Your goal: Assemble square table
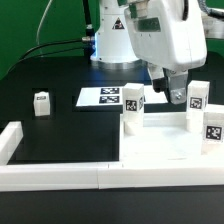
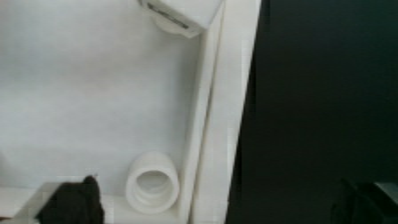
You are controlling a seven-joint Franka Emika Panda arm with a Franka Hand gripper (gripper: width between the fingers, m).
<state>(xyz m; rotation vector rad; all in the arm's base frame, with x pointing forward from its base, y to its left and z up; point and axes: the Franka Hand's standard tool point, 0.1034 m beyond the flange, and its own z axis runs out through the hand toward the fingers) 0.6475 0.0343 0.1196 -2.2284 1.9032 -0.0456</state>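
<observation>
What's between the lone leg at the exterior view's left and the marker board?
Only bare black table separates the lone leg and the marker board, per the exterior view.

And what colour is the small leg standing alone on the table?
White, with a black-and-white tag on it; the exterior view shows it best.

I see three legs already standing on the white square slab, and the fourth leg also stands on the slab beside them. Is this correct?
Not quite. Three legs do stand on the square slab, but the fourth leg is not on it: the exterior view shows it standing alone on the black table, toward that view's left.
</observation>
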